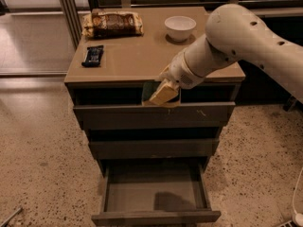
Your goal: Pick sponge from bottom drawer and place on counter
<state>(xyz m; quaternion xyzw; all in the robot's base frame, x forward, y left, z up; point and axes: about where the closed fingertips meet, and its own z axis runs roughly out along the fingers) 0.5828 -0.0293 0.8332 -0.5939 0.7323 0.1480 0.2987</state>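
My gripper (163, 94) hangs just in front of the counter's front edge, level with the gap above the top drawer's front. It is shut on the sponge (148, 91), a pale yellowish block with a dark green layer. The counter (137, 60) is the tan top of the three-drawer cabinet. The bottom drawer (154, 215) is pulled out toward me, and its inside shows only a shadow. My white arm reaches in from the upper right.
On the counter lie a dark blue snack bar (93, 55) at the left, a brown snack bag (112, 23) at the back left and a white bowl (180, 27) at the back. The top drawer (118, 113) is slightly open. Speckled floor surrounds the cabinet.
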